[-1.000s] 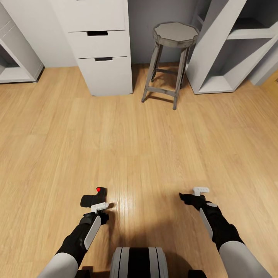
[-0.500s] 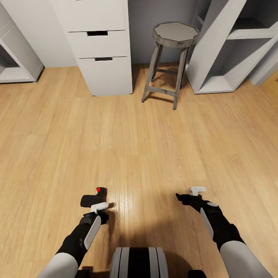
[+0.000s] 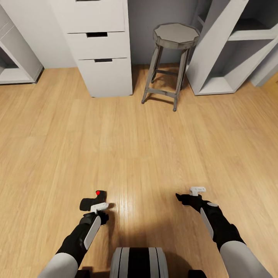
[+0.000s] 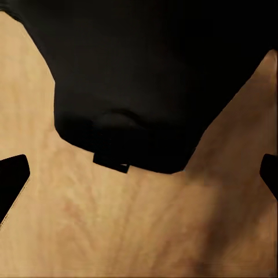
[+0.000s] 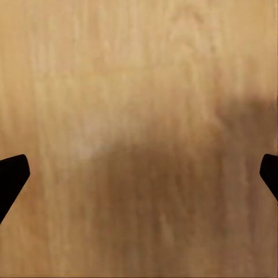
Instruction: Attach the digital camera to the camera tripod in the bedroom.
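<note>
digital camera (image 3: 92, 201) | on floor by left tool (image 3: 97, 207) | long axis crosswise, red button up

Both my arms run pale grey at the upper part, at about seven and five o'clock in the head view, then turn matte black along the forearm and wrist. Each forearm carries a long white panel with rounded ends. My left hand (image 3: 94, 204) is black with a small white block on it; my right hand (image 3: 191, 196) is black too, with a white bracket showing two tiny holes. At six o'clock my trunk (image 3: 139, 262) is a rounded light grey drum with a broad black band and thin dark seams.
</note>
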Motion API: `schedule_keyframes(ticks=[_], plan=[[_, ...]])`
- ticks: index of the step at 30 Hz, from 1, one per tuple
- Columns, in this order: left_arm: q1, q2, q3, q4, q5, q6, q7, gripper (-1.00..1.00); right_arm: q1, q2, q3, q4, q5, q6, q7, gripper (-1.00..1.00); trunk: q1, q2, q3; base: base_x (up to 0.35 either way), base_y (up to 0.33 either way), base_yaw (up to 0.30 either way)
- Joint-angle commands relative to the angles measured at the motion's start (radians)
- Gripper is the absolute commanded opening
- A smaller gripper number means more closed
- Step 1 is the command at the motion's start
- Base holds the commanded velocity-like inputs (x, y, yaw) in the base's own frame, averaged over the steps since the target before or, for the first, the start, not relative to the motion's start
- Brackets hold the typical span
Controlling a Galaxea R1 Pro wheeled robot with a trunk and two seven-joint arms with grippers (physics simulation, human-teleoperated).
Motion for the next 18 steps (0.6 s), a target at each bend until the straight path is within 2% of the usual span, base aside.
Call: schedule_keyframes(ticks=[1, 5, 18], plan=[[0.000, 0.001, -0.003, -0.001, 0.011, 0.002, 0.009, 1.00, 0.000, 0.001, -0.004, -0.002, 0.005, 0.005, 0.007, 1.00, 0.000, 0.000, -0.001, 0.185, 0.000, 0.000], [0.000, 0.001, -0.003, -0.001, 0.011, 0.002, 0.008, 1.00, 0.000, 0.001, -0.004, -0.003, 0.005, 0.005, 0.007, 1.00, 0.000, 0.000, -0.001, 0.088, 0.000, 0.000], [0.000, 0.008, -0.004, 0.000, 0.010, 0.003, 0.011, 1.00, 0.000, 0.001, -0.004, -0.002, 0.005, 0.005, 0.007, 1.00, 0.000, 0.000, -0.001, 0.006, 0.000, 0.000]])
